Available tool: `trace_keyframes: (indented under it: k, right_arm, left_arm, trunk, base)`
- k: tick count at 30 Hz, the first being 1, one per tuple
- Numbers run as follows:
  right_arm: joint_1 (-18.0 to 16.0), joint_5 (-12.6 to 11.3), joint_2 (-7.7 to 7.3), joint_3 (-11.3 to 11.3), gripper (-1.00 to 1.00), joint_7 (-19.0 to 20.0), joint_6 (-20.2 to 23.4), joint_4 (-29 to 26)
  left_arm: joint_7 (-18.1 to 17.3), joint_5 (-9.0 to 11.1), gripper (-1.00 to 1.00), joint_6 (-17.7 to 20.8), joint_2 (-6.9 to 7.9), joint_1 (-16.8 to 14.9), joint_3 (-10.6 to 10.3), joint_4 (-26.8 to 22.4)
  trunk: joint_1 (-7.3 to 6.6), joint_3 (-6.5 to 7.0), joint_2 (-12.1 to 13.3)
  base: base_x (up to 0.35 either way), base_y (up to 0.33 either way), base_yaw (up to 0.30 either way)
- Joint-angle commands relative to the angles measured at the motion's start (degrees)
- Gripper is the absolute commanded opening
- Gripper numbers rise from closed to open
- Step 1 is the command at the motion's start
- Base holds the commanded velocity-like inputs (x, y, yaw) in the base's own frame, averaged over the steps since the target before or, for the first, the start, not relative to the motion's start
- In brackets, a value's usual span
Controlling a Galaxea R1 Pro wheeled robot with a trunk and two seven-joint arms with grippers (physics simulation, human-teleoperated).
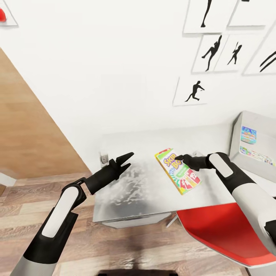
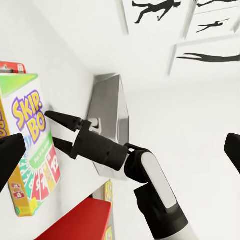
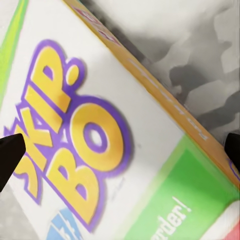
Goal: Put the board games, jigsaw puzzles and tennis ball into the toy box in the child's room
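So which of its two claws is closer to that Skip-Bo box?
The right. The right gripper hangs directly over the SKIP-BO box on the table, fingers open around its title. The left gripper is off to the box's left, open, well apart from it.

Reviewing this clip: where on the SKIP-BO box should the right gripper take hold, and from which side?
The SKIP-BO box lies flat on the table, so its thin long edges are the only gripping faces. Probably best: come down from above at the logo end, fingers straddling the narrow width. The right gripper is already there, open, with one fingertip over the box's printed face and the other at a long edge.
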Motion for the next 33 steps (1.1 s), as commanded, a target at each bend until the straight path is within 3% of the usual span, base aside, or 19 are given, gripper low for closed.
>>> trace_keyframes:
  k: [1, 17, 33]
  right_arm:
    - [0.0, -0.6, -0.09, 0.3, 1.00, -0.5, 0.0, -0.1]
    - [0.3, -0.6, -0.20, 0.3, 1.00, -0.5, 0.0, -0.1]
    - [0.3, -0.6, -0.25, 0.2, 1.00, -0.5, 0.0, -0.1]
  left_arm:
    - [-0.1, 0.1, 1.00, 0.1, 0.03, 0.0, 0.0, 0.0]
    - [-0.4, 0.1, 1.00, 0.0, 0.03, 0.0, 0.0, 0.0]
    - [-0.4, 0.1, 1.00, 0.0, 0.03, 0.0, 0.1, 0.0]
  trunk:
    - [0.03, -0.07, -0.1]
    - [0.03, 0.35, -0.1]
    - [0.03, 0.42, -0.1]
  base:
    - [0.000, 0.000, 0.117]
    - [0.000, 0.000, 0.177]
    - [0.000, 0.000, 0.030]
